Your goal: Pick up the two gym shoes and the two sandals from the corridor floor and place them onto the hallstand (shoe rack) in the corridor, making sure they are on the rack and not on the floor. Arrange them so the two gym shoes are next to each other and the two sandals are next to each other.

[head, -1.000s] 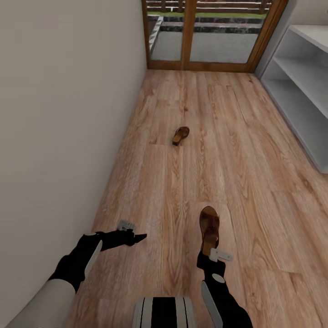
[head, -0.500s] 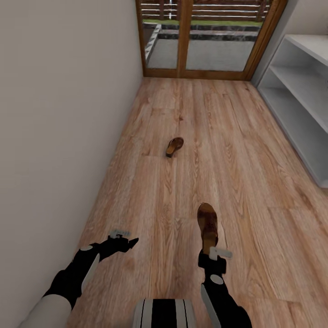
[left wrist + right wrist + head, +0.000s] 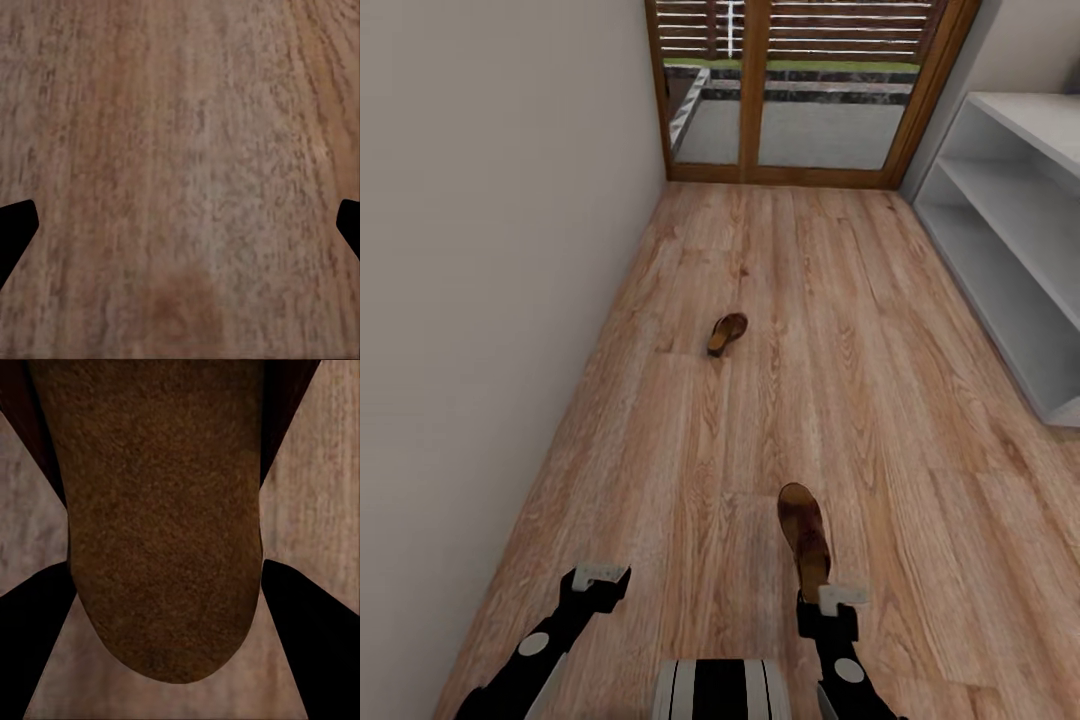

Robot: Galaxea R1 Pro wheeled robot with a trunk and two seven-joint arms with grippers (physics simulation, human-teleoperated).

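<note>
Sandal (image 3: 804, 540) sits clamped by its heel in my right gripper (image 3: 826, 600), probably for carrying to the rack (image 3: 1010, 250); left gripper (image 3: 596, 580) hangs open.

The robot has edged forward (whole view shifted), both arms drawn lower, right gripper (image 3: 812, 590) still clamping its sandal (image 3: 803, 535).

Head looks down the corridor floor (image 3: 760, 420); wrists hover close above it.
</note>
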